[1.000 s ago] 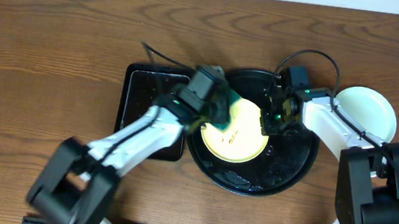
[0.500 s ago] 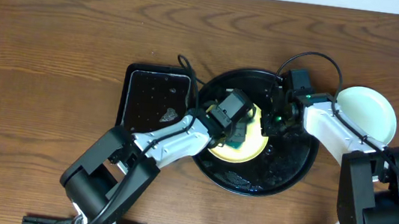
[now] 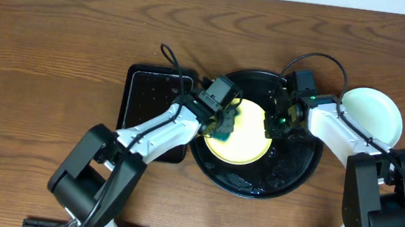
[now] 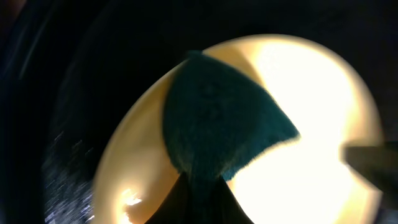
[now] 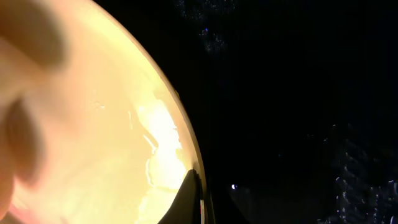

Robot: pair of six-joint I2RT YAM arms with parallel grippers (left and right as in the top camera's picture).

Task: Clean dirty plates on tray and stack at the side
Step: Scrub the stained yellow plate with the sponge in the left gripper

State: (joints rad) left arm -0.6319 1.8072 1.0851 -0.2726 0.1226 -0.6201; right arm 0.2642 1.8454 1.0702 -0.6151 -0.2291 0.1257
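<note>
A pale yellow plate (image 3: 244, 137) lies on the round black tray (image 3: 288, 167). My left gripper (image 3: 222, 123) is shut on a dark green sponge (image 3: 225, 125) and presses it on the plate's upper left part. In the left wrist view the sponge (image 4: 217, 124) spreads over the yellow plate (image 4: 311, 93) just ahead of my left gripper (image 4: 199, 196). My right gripper (image 3: 273, 121) is shut on the plate's right rim. The right wrist view shows that rim (image 5: 180, 130) pinched by my right gripper (image 5: 198, 190). A pale mint plate (image 3: 374, 118) sits on the table, right of the tray.
A smaller rectangular black tray (image 3: 151, 96) sits directly left of the round one, under my left arm. Water drops glisten on the round tray's floor (image 5: 348, 168). Brown wooden table (image 3: 41, 49) surrounds everything.
My left gripper swept the sponge down and right across the yellow plate, then back to its upper left. A small smear seen on the plate earlier no longer shows. The right gripper stayed put.
</note>
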